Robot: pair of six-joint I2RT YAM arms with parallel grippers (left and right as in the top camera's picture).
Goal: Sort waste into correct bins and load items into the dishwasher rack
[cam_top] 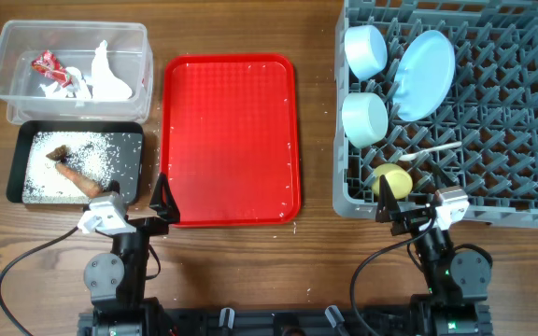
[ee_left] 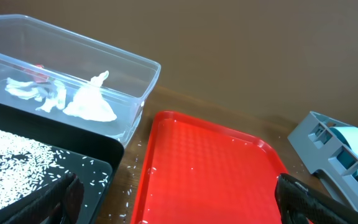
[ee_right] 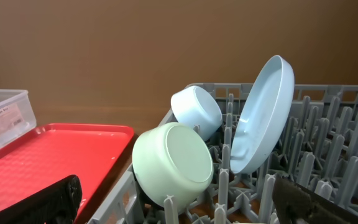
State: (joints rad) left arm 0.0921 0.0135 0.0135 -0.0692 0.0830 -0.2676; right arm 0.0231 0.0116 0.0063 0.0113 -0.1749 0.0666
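The grey dishwasher rack (cam_top: 512,112) holds two light blue bowls (cam_top: 364,49) (cam_top: 364,118), the light blue plate (cam_top: 424,75), the white spoon (cam_top: 432,151) and the yellow cup (cam_top: 391,178). The clear tub (cam_top: 68,37) holds the red-and-white wrapper (cam_top: 47,65) and white tissue (cam_top: 106,77). The black tray (cam_top: 131,140) holds rice grains (cam_top: 92,159) and the brown scrap (cam_top: 77,177). My left gripper (cam_top: 162,210) is open and empty at the red tray's near left corner. My right gripper (cam_top: 390,207) is open and empty at the rack's near edge.
The flat red tray (cam_top: 230,140) lies bare between the bins and the rack. A few stray rice grains (ee_left: 143,167) lie on the wood between the black tray and the red tray. Cables run along the table's near edge.
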